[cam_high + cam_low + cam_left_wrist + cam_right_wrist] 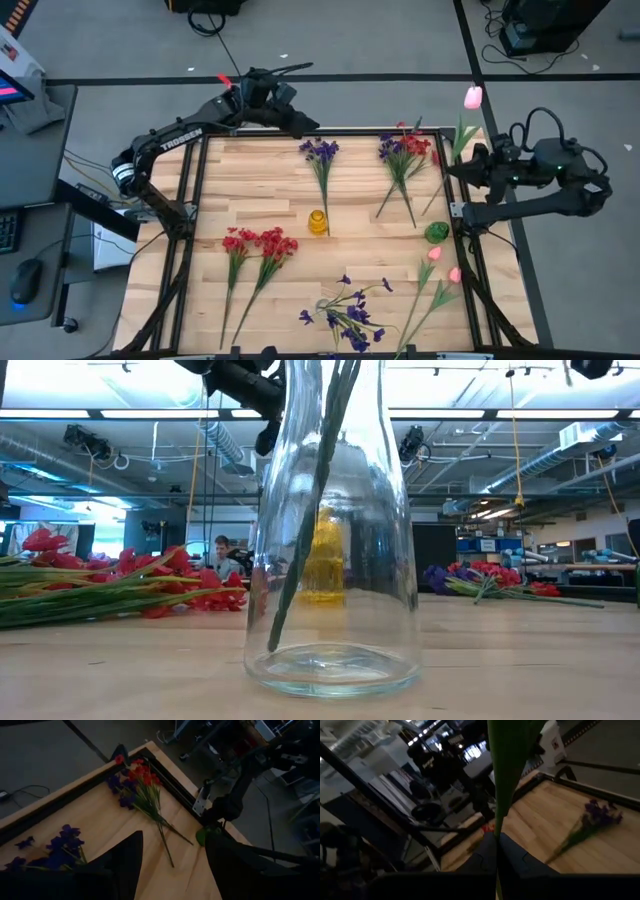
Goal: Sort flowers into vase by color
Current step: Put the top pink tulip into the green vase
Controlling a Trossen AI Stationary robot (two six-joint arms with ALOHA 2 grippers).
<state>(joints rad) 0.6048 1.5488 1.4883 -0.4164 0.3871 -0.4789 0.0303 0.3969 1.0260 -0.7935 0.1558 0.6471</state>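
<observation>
Right gripper [468, 168] is clenching a pink tulip [472, 98] by its green stem at the table's [270, 195] right edge, bud pointing toward the far side. Left gripper [300, 126] is hovering over the far edge with its fingers apart, holding nothing. Red, purple and pink sprigs are lying across the table; a yellow vase [318, 221] is standing mid-table.

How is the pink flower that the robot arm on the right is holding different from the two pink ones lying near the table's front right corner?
The held pink tulip is up off the table, its stem pinched in the shut right gripper; the two pink tulips on the table lie flat on the wood, untouched. The held one stands alone; those on the table lie as a pair, side by side. All have pink buds on long green stems.
</observation>
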